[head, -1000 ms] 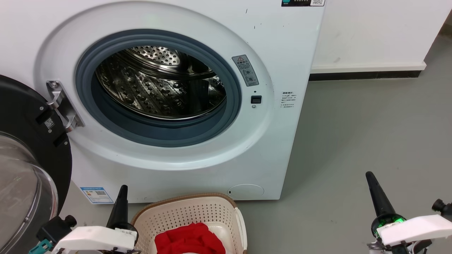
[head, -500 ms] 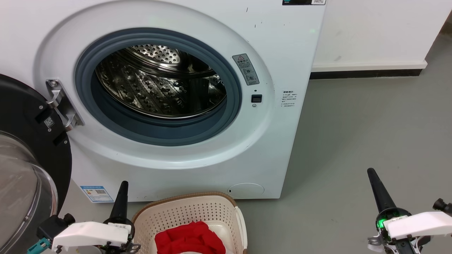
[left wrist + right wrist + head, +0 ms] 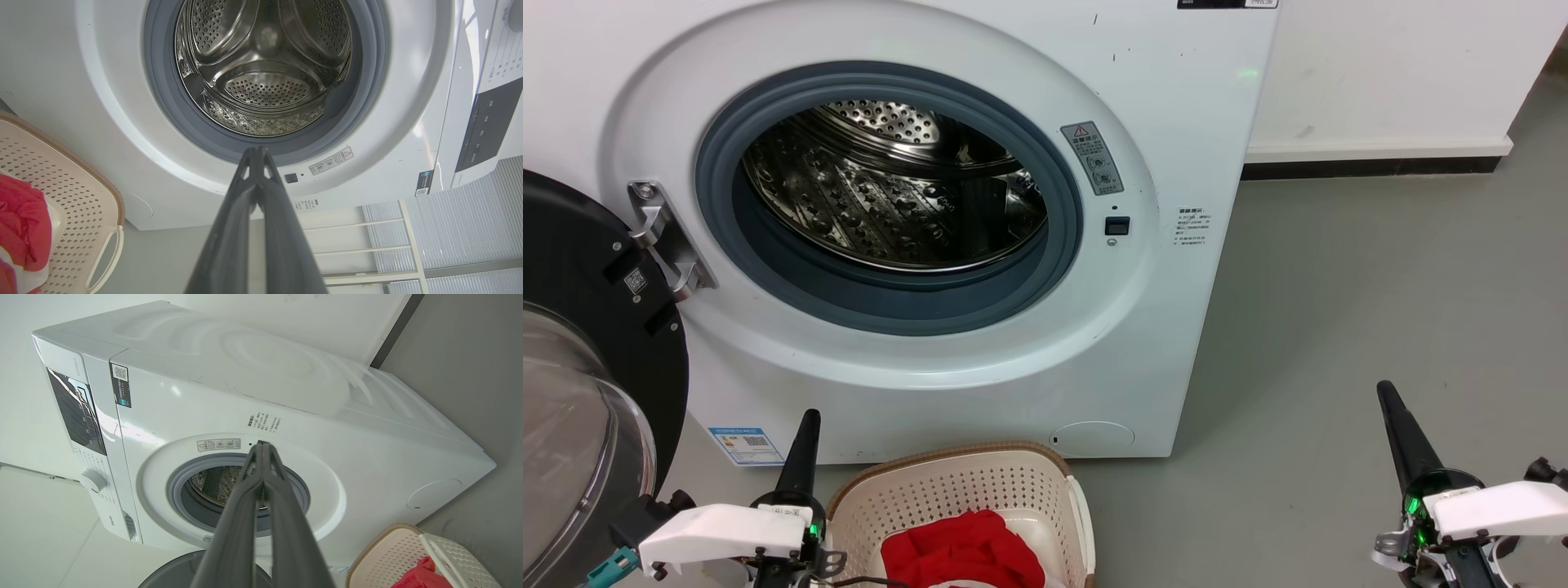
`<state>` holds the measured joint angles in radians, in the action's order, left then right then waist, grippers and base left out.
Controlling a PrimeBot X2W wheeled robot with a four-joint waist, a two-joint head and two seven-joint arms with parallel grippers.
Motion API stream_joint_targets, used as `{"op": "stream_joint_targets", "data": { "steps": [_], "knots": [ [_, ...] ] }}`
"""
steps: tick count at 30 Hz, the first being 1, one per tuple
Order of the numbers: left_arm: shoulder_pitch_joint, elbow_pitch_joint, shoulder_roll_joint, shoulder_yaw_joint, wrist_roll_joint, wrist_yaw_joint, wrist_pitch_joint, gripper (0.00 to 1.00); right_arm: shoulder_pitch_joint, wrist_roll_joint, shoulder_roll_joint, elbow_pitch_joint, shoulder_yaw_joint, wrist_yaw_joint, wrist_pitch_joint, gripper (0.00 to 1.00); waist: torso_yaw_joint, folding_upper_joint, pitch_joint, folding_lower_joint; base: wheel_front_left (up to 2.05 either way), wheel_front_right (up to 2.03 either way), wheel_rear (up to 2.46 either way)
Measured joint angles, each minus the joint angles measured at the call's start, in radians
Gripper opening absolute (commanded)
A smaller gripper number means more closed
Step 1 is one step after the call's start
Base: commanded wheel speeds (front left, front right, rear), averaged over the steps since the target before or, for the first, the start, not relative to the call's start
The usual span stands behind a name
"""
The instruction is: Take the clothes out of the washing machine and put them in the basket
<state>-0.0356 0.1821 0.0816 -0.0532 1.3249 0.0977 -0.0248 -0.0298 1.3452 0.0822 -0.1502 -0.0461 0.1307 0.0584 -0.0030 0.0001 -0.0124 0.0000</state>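
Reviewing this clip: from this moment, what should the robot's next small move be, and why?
Probably none toward the drum: settle both arms at rest and stop. The drum looks bare in the left wrist view, the red clothes lie in the basket, and the left gripper and right gripper are shut on nothing.

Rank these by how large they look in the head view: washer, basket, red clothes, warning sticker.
1. washer
2. basket, though it is cut off by the bottom edge and nearer the camera
3. red clothes, also cut off at the bottom
4. warning sticker
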Motion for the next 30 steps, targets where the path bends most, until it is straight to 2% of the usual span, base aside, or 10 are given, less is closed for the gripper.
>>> {"op": "stream_joint_targets", "data": {
  "steps": [30],
  "knots": [
    [-0.052,0.049,-0.008,-0.025,0.239,0.025,-0.052,0.00,-0.054,0.232,-0.001,-0.073,-0.021,0.000,0.017,0.00,0.002,0.0000,0.012,0.0000,0.00,0.00,0.00]
  ]
}}
